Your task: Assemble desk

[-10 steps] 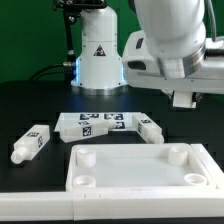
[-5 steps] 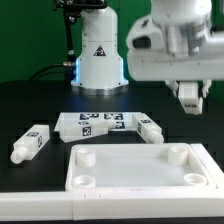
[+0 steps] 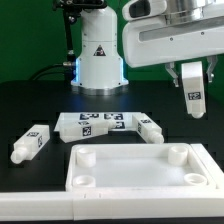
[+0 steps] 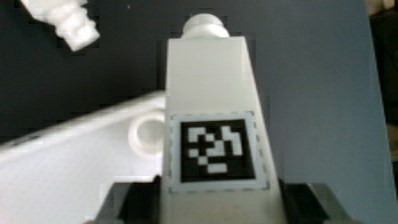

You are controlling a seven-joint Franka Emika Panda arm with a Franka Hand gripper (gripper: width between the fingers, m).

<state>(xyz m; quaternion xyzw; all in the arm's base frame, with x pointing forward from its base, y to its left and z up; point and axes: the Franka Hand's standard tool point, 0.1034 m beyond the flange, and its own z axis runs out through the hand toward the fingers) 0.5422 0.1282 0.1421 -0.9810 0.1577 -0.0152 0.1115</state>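
The white desk panel point(image 3: 140, 167) lies flat at the front of the table, rim up, with round holes at its corners. My gripper point(image 3: 193, 100) hangs above the panel's right far corner, shut on a white square-section leg point(image 3: 194, 97) with a tag, held tilted. In the wrist view the held leg point(image 4: 217, 110) fills the middle, clamped between both fingers, with the panel's edge and a corner hole point(image 4: 146, 130) beneath it. A loose leg point(image 3: 30, 144) lies at the exterior view's left. Another leg point(image 3: 150, 128) lies behind the panel.
The marker board point(image 3: 96, 124) lies behind the panel in the middle. The white robot base point(image 3: 99, 55) stands at the back. A white part point(image 4: 63, 22) shows on the black table in the wrist view.
The arm has swung upright and risen, turning the held leg closer to vertical above the panel's right far corner. The parts on the table have not moved.
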